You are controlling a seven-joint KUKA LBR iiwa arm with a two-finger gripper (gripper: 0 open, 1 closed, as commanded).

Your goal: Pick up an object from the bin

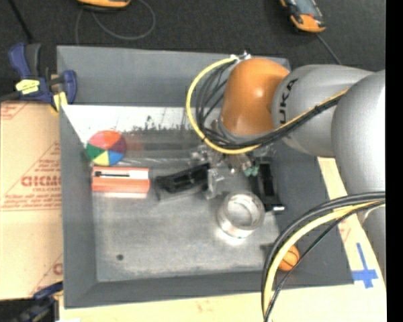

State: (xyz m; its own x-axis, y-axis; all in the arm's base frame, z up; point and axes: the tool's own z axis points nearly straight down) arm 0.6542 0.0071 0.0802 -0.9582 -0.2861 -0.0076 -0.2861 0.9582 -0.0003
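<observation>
Grey metal bin (154, 263), its floor scuffed, carries a few loose things. Far left of the end effector sits one ball (106, 148) in coloured segments. Just below the ball lies one flat orange-red box (121, 182) with a white top. One long black piece is at the left of the end effector (213, 178), its near end right at the metal tip; I cannot tell if they touch. Under the orange wrist cover (252, 106), the end effector is spread. One shiny metal cup (239, 215) stands just below it, and one black piece is just to its right.
</observation>
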